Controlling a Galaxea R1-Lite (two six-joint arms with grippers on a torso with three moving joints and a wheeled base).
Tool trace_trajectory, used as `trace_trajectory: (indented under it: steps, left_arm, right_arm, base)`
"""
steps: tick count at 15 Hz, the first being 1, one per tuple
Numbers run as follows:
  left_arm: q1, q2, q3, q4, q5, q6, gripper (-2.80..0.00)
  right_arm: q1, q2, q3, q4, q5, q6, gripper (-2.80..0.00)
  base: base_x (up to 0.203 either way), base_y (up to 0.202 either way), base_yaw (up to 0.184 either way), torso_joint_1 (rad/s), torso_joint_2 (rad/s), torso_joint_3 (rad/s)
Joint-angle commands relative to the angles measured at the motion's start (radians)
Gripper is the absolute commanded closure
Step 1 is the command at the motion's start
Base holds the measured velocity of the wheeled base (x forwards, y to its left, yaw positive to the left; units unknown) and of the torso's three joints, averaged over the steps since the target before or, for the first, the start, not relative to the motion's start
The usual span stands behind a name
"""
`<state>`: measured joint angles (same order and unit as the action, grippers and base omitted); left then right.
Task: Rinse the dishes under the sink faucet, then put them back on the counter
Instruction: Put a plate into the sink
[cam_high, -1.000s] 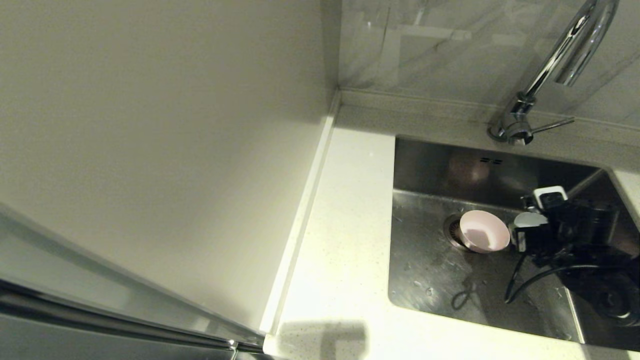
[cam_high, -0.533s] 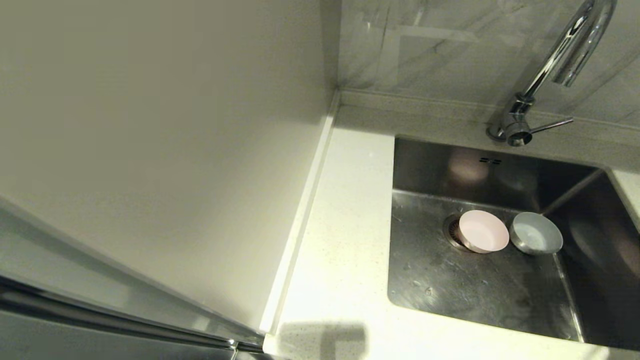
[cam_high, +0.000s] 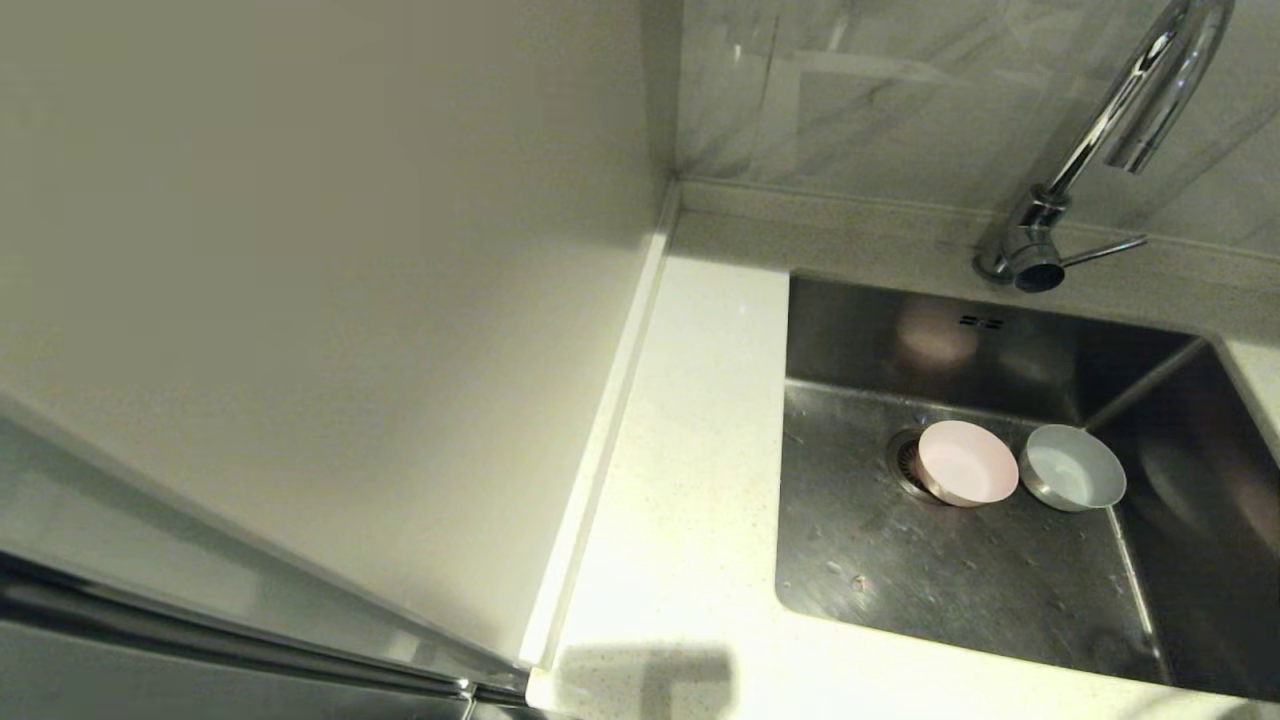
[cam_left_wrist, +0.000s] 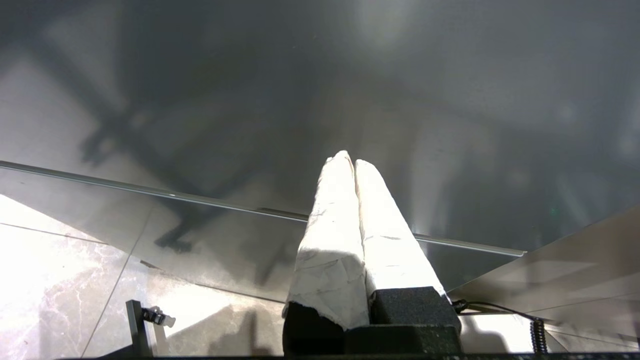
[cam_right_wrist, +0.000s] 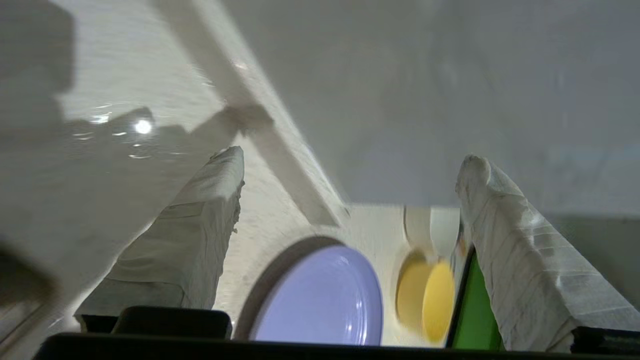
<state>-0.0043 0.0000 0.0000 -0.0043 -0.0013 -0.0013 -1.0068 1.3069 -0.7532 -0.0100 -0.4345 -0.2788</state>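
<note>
Small pale pink bowl and small light blue-grey bowl sit in the brushed steel sink. Lilac round plate lies on the white speckled surface. Right hand, spread wide and empty, hovers over it; next move, likely grasp its rim. Left hand parked, clenched.

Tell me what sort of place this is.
Most likely a home kitchen: a stainless-steel sink sunk into a white speckled counter, a chrome gooseneck faucet, and small bowls in the basin.
</note>
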Motion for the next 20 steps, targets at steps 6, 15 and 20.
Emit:
trace_trajectory:
  steps: [6,15,20]
  left_arm:
    - [0.001,0.0,0.003,0.0,0.0,0.0,0.0]
    - [0.001,0.0,0.003,0.0,0.0,0.0,0.0]
    - [0.001,0.0,0.003,0.0,0.0,0.0,0.0]
  right_arm:
    - [-0.437,0.1,-0.025,0.183,0.378,0.051,-2.8]
    - [-0.845,0.057,0.006,0.365,0.658,0.019,-2.8]
    - [-1.059,0.211,0.034,0.306,0.742,-0.002,-2.8]
  base:
    - [0.0,0.0,0.0,0.0,0.0,0.0]
    - [0.0,0.0,0.0,0.0,0.0,0.0]
    - [0.0,0.0,0.0,0.0,0.0,0.0]
